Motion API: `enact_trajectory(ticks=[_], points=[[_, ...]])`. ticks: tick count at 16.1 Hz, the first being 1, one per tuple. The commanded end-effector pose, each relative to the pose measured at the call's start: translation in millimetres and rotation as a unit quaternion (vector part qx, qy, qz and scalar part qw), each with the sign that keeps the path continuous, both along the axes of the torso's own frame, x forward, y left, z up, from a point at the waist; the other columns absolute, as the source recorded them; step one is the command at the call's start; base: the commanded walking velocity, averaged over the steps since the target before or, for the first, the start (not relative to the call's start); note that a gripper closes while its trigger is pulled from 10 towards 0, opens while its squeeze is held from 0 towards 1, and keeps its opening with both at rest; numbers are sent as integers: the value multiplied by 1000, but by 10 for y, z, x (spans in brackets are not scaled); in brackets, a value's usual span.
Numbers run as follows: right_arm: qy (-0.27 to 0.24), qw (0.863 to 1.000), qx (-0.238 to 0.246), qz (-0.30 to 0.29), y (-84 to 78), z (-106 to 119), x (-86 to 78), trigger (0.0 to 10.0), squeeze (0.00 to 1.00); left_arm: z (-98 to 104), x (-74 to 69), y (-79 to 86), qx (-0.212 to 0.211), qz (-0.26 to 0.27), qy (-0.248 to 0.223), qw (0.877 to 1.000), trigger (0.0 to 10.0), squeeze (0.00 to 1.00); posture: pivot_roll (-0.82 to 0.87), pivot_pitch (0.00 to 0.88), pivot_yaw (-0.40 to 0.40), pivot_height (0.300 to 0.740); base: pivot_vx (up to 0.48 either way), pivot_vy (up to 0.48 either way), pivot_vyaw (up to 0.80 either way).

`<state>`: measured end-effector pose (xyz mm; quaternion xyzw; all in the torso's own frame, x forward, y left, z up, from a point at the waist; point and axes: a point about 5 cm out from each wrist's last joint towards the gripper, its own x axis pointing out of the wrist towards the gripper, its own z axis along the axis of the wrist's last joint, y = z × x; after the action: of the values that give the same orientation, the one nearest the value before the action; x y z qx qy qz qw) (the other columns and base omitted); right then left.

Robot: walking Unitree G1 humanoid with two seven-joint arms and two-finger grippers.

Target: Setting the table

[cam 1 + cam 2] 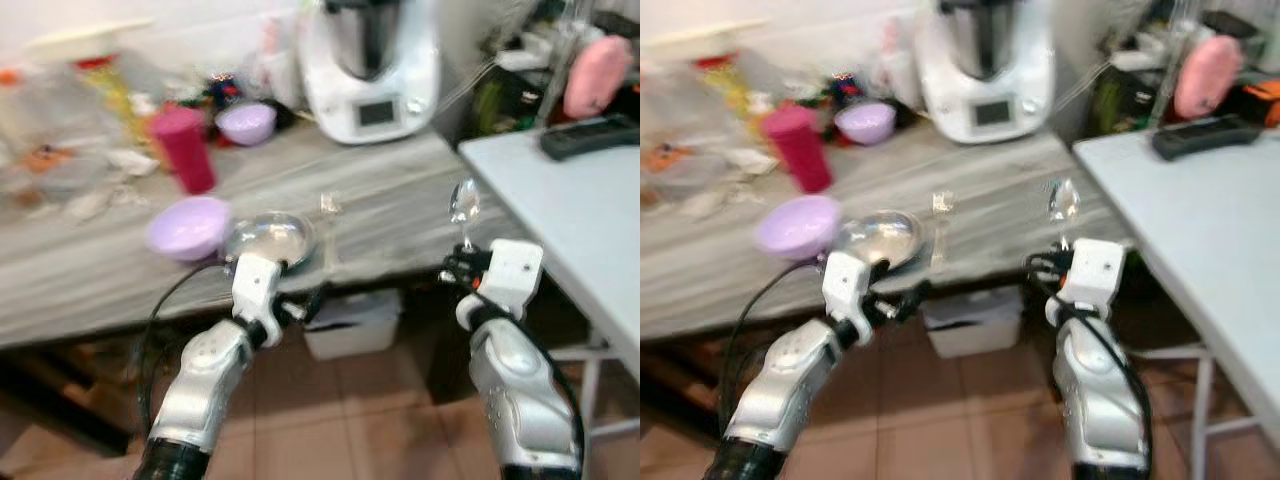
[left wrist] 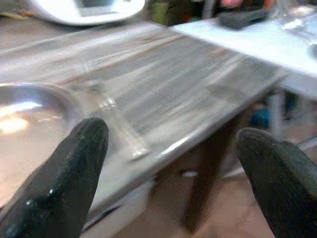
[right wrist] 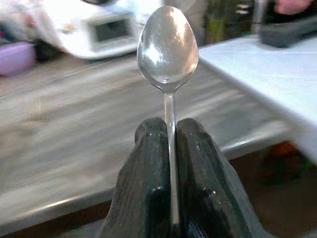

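A: Nearest to us are the two silver arms, raised in front of the grey counter point(image 1: 400, 200). Left first?

B: The left gripper point(image 2: 173, 163) sits at the counter's front edge, fingers point(image 2: 64, 173) spread wide with nothing between them. Just ahead of it, on the counter, is a shiny metal bowl point(image 1: 270, 240). Touching that bowl on the gripper's outer side is a lilac bowl point(image 1: 190, 226).

A: And the glinting thing beside the metal bowl?

B: A piece of cutlery point(image 1: 329, 215), lying flat just past the left gripper on its inner side. Too blurred to say if it's a fork or something else.

A: Farther back?

B: A pink cup point(image 1: 184, 148) stands upright well beyond the left gripper, with a second lilac bowl point(image 1: 246, 123) near it. A white kitchen machine point(image 1: 372, 70) stands at the back of the counter, roughly between the two arms. The clutter at the far left is a smear.

A: Now the right.

B: The right gripper point(image 3: 171, 134) is clamped tight on the handle of a spoon point(image 3: 167, 49). The spoon points forward from the fingers, about level, bowl end foremost, held in the air at the counter's front edge.

A: Past it?

B: On the right gripper's outer side is a white table point(image 1: 580, 210), close by. A dark flat object point(image 1: 588, 137) lies at its far end, with something pink point(image 1: 597, 75) behind.
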<state>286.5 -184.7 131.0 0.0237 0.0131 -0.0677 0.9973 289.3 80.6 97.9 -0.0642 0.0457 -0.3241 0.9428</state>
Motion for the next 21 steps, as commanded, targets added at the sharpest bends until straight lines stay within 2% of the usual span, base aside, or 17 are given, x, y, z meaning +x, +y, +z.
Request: enact_trajectory(ticks=[1,3,8,10,13,16,19,20,21], points=[[-14,1000,9,16,109,62,31,10000,0,19,19,124,12,11,-6,1000,10000,0,-284,0,118,740,341,0,0],[-13,1000,9,16,119,54,21,10000,0,30,14,134,13,16,-10,1000,10000,0,-285,0,119,740,319,0,0],[-21,999,-3,26,127,73,16,10000,0,97,37,206,13,54,-29,998,10000,0,-281,0,118,740,0,0,0],[-25,999,-2,29,136,88,15,10000,0,116,30,259,21,71,-33,997,10000,0,-277,0,119,740,0,0,669],[-24,999,-2,29,141,80,16,10000,0,101,-31,274,25,54,-35,998,10000,0,-272,0,119,740,0,0,748],[-21,1000,1,18,120,74,24,10000,0,122,-17,240,27,46,-38,998,10000,0,-271,0,119,740,0,0,144],[-18,1000,0,2,81,66,27,10000,0,166,-55,160,17,-6,-41,999,10000,0,-272,0,120,740,0,0,0],[-10,1000,-7,-11,42,45,25,10000,0,149,-105,125,27,-42,-41,998,10000,0,-271,0,119,740,0,0,0],[-3,1000,-7,-16,19,25,24,10000,0,139,-128,117,35,-55,-43,997,10000,0,-271,0,119,740,0,0,0]])
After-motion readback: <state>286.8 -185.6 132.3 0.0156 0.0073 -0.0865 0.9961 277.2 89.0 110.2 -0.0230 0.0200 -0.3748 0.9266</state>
